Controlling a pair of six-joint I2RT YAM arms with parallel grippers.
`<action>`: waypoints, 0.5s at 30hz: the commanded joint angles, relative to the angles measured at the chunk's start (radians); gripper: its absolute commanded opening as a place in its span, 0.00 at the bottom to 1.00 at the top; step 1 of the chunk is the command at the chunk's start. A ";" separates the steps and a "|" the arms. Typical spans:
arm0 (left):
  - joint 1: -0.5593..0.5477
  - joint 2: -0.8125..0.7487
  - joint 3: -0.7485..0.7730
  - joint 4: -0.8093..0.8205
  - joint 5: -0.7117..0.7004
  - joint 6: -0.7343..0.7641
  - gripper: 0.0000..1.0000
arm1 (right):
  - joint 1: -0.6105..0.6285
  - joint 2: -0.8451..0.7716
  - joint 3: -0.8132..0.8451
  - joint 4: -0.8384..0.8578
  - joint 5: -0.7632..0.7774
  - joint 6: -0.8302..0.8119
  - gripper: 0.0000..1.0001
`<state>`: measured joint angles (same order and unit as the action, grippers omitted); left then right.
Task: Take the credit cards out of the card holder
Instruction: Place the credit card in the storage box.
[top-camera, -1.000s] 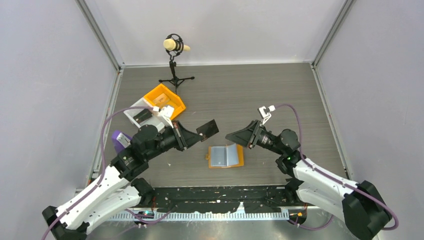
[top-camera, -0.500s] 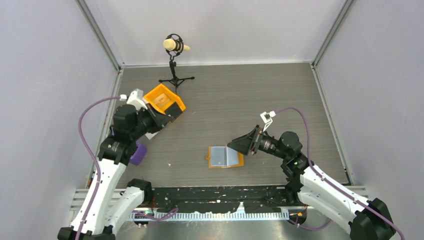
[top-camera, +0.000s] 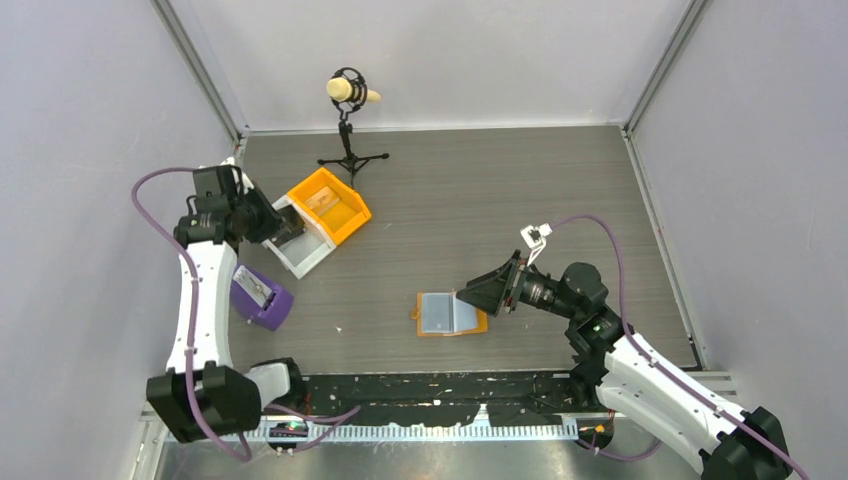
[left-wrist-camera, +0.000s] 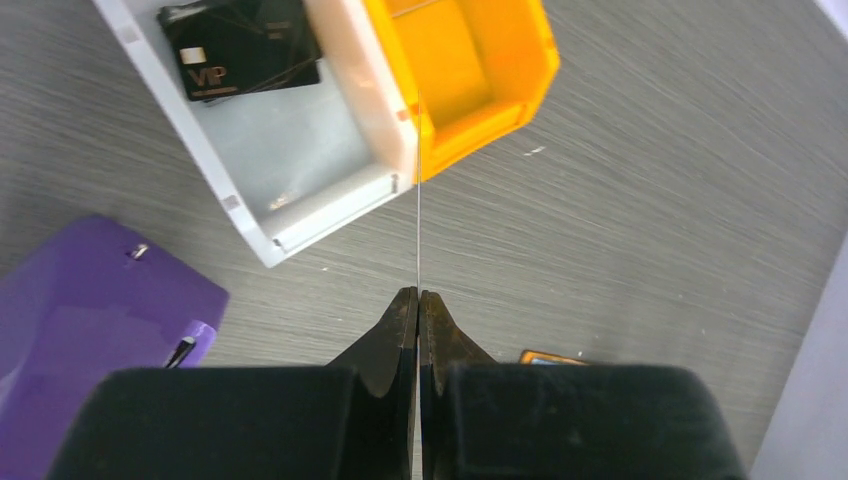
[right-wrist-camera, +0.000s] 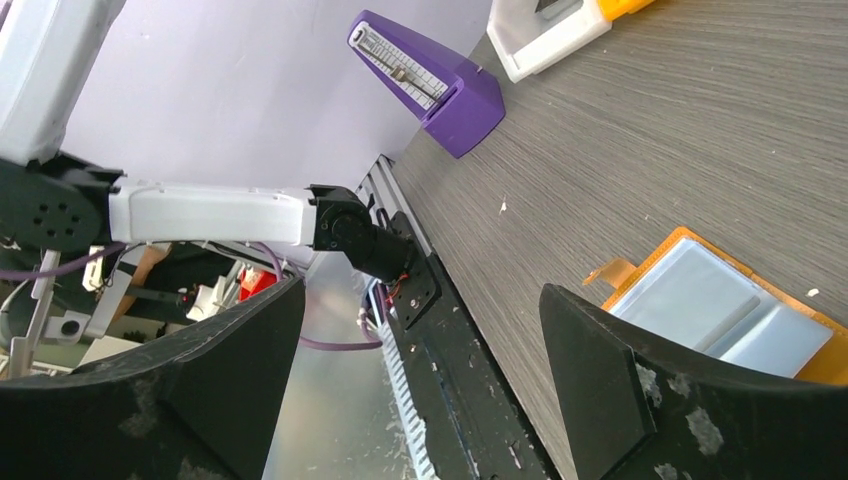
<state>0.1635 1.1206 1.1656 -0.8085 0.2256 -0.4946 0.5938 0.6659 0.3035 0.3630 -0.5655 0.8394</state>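
Left arm had swung off the middle of the counter (top-camera: 560, 200) since a second ago, out to the far-left side, so the left pincer (left-wrist-camera: 418, 297) now sat over the bins. Right pincer (top-camera: 478, 292) had dropped in closer to the card holder (top-camera: 450, 313), which hadn't shifted.

Near side: card holder lay flat and open, blue-grey panels up, orange rim all round, small tab sticking out on its left. Couldn't tell whether anything was left in the pockets. Right pincer hung just beside the holder's right edge, fingers (right-wrist-camera: 600, 370) spread wide, nothing between them.

Left of that, well apart: purple wedge (top-camera: 262, 297) with a metal clip on its sloped face, near the counter's left edge.

Further back: white bin (left-wrist-camera: 300, 150), touching the orange bin (left-wrist-camera: 470, 70) along one wall. Left pincer was pinched tight on the held card (left-wrist-camera: 418, 200). From the wrist camera that card showed edge-on as a thin line, sticking straight out from the fingertips and lining up with the seam between the two bins. VIP card (left-wrist-camera: 240, 45), dark, lay flat in the white bin's far corner. Looked like a second dark card under it, not sure.

Farthest back: microphone (top-camera: 350, 90) on a black tripod (top-camera: 352, 160), near the rear wall.
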 joint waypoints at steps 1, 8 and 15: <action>0.051 0.075 0.075 -0.063 -0.009 0.068 0.00 | 0.000 -0.021 0.057 -0.019 -0.016 -0.043 0.96; 0.097 0.239 0.130 -0.034 0.060 0.090 0.00 | -0.001 -0.032 0.069 -0.063 -0.007 -0.064 0.95; 0.138 0.365 0.182 -0.021 0.100 0.094 0.00 | 0.000 -0.054 0.105 -0.150 0.016 -0.098 0.95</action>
<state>0.2718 1.4410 1.2770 -0.8444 0.2687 -0.4244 0.5938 0.6422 0.3534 0.2401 -0.5655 0.7807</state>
